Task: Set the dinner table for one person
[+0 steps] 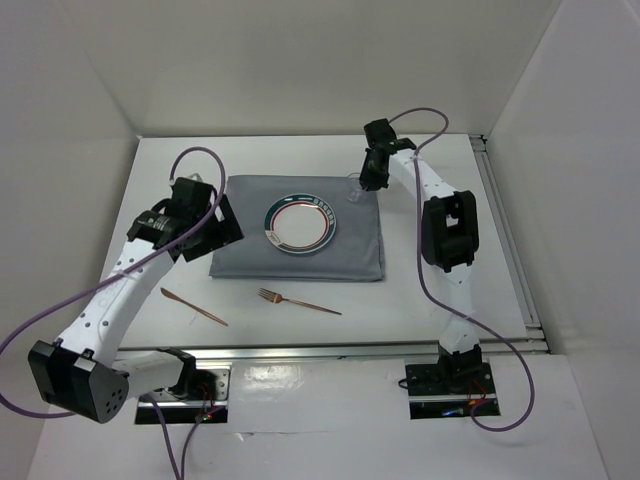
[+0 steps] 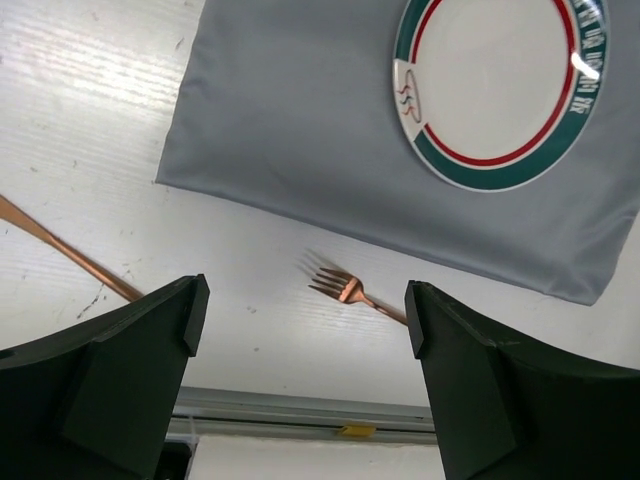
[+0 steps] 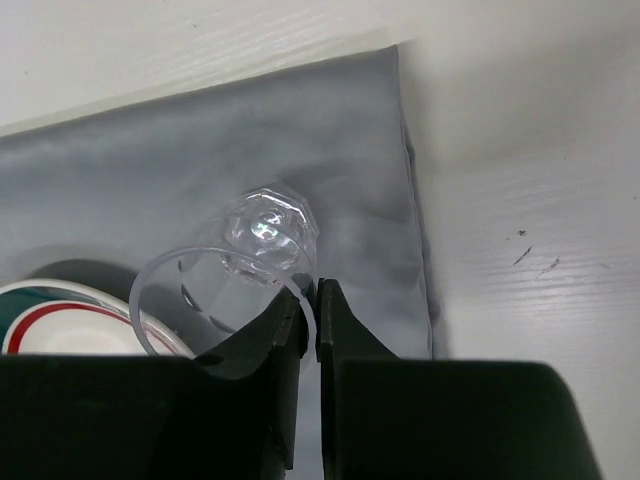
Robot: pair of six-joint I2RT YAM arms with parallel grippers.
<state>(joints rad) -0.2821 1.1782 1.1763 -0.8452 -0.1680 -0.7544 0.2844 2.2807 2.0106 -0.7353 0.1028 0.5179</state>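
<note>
On the white dinner table (image 1: 270,155) lies a grey mat (image 1: 300,255) with a green- and red-rimmed plate (image 1: 300,222) on it. My right gripper (image 3: 311,295) is shut on the wall of a clear glass (image 3: 255,270), one finger inside the rim and one outside, over the mat's far right corner (image 1: 355,187). I cannot tell whether the glass touches the mat. My left gripper (image 2: 305,310) stands open and empty above the mat's left edge (image 1: 215,225). A copper fork (image 1: 298,301) and a copper knife (image 1: 193,306) lie on the table in front of the mat.
Aluminium rails run along the table's near edge (image 1: 330,350) and right edge (image 1: 505,240). White walls close in the left, back and right sides. A purple cable (image 1: 430,115) loops above the right arm.
</note>
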